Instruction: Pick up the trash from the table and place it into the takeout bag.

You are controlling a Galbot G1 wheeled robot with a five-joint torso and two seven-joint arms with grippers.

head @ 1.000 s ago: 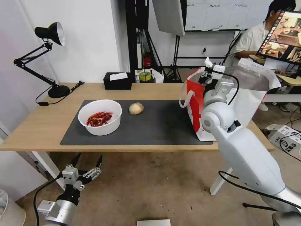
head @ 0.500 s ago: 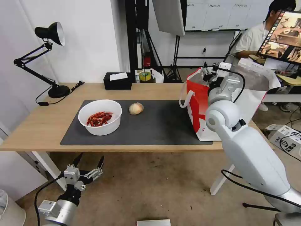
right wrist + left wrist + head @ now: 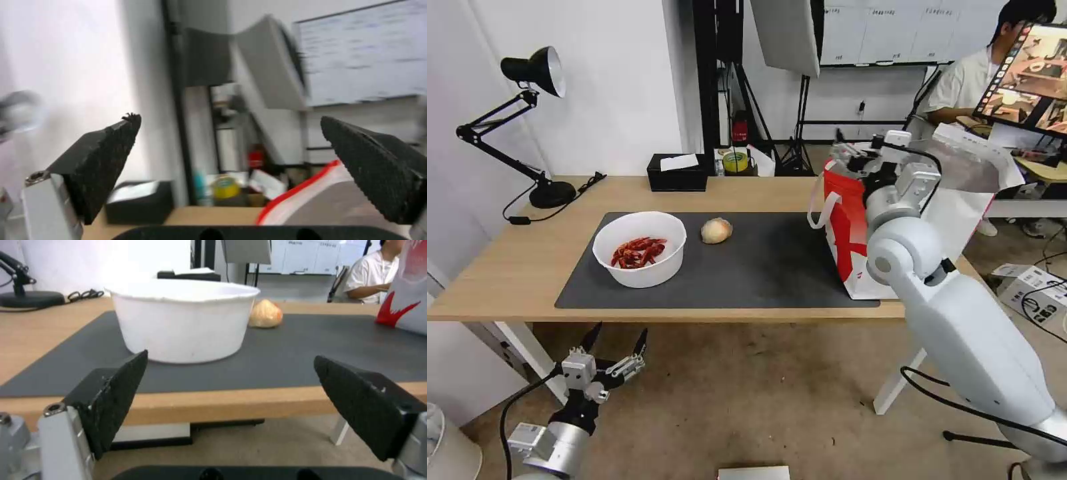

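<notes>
The right gripper point(image 3: 847, 148) is held with jaws spread empty above the bag point(image 3: 854, 227) at the desk's point(image 3: 507, 267) right end. The left gripper point(image 3: 614, 347) is parked below the front edge, jaws likewise parted. The bowl point(image 3: 639, 248) is judged light and stiff, best pinched by its rim.

My head camera looks down on the table point(image 3: 527, 267); left wrist camera faces it low, sharing the bowl point(image 3: 639, 248).

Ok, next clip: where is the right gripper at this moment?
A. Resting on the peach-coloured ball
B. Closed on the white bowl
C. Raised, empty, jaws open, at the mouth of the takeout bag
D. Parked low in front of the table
C: the right gripper is up at the top edge of the takeout bag with its jaws apart and nothing between them, while the white bowl and peach-coloured ball sit untouched on the mat.
</notes>
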